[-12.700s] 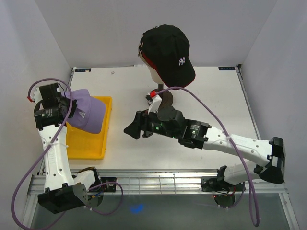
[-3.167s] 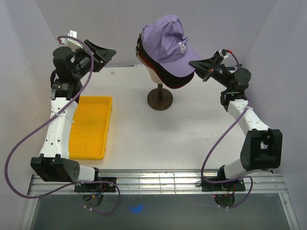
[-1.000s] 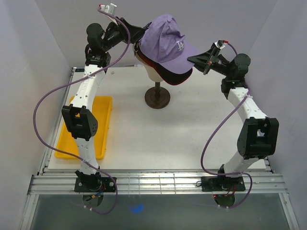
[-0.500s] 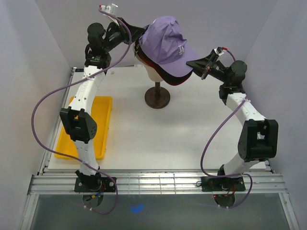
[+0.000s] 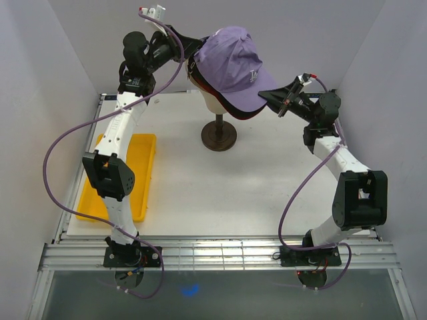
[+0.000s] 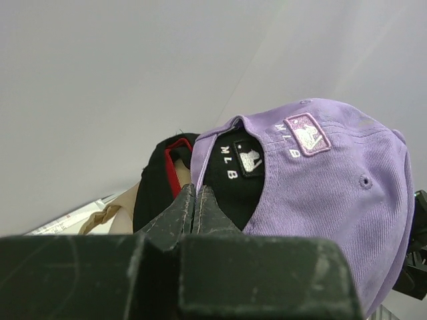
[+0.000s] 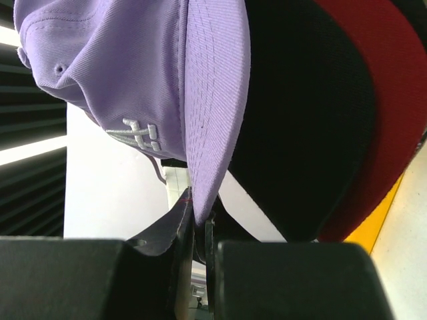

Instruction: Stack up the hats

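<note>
top external view: the lavender cap (image 5: 232, 63) is seated atop the other caps (image 7: 300, 100) on the mannequin head (image 5: 212, 101), brim pinched by the right hand (image 5: 269, 97), back rim by the narrowly closed left hand (image 5: 191, 48), probably for squaring.

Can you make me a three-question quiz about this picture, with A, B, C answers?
1. What colour is the tray? A yellow; B green; C blue.
2. Where is the purple hat? A in the tray; B topmost on the dummy head; C on the floor.
3. What is the right tool doing? A gaping open; B pinching the purple hat's brim; C holding a cup.
Answers: 1 A, it is plainly yellow. 2 B, it covers the other hats. 3 B, the brim is clamped in it.
</note>
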Tool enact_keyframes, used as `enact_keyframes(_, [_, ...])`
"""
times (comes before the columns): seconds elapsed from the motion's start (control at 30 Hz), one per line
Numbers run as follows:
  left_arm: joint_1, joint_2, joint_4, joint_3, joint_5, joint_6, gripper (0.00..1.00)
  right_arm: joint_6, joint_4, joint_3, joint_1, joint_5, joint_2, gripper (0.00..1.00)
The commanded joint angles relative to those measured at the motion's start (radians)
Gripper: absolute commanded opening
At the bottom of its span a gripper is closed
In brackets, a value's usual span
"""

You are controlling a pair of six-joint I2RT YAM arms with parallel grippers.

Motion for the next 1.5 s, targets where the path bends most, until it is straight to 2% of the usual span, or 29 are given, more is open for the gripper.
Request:
enact_keyframes(0.0, [-0.001,0.015,-0.196,-0.035,-0.028,0.028,0.0,-0.058,-0.128,-0.055,-0.015,0.014,0.019,0.08])
enact_keyframes(0.3, [-0.002,0.03,-0.27,-0.015,-0.078,0.035,0.0,-0.161,-0.287,-0.063,-0.019,0.051,0.008,0.08])
enact_keyframes(0.43, [-0.002,0.045,-0.308,0.003,-0.1,0.035,0.0,-0.239,-0.412,-0.049,-0.019,0.072,0.012,0.08])
enact_keyframes(0.87, [0.004,0.053,-0.35,0.008,-0.137,0.031,0.0,-0.296,-0.518,-0.051,-0.026,0.095,0.035,0.08])
enact_keyframes(0.97, [0.005,0.052,-0.351,0.011,-0.137,0.03,0.0,-0.319,-0.561,-0.045,-0.034,0.102,0.03,0.14])
enact_keyframes(1.23, [0.009,0.042,-0.35,0.012,-0.129,0.035,0.0,-0.334,-0.571,-0.045,-0.043,0.122,0.001,0.39])
enact_keyframes(1.37, [0.009,0.042,-0.351,0.014,-0.127,0.036,0.0,-0.319,-0.552,-0.051,-0.054,0.122,-0.013,0.39])
enact_keyframes(1.47, [0.01,0.042,-0.351,0.018,-0.124,0.035,0.0,-0.314,-0.55,-0.049,-0.06,0.125,-0.021,0.31])
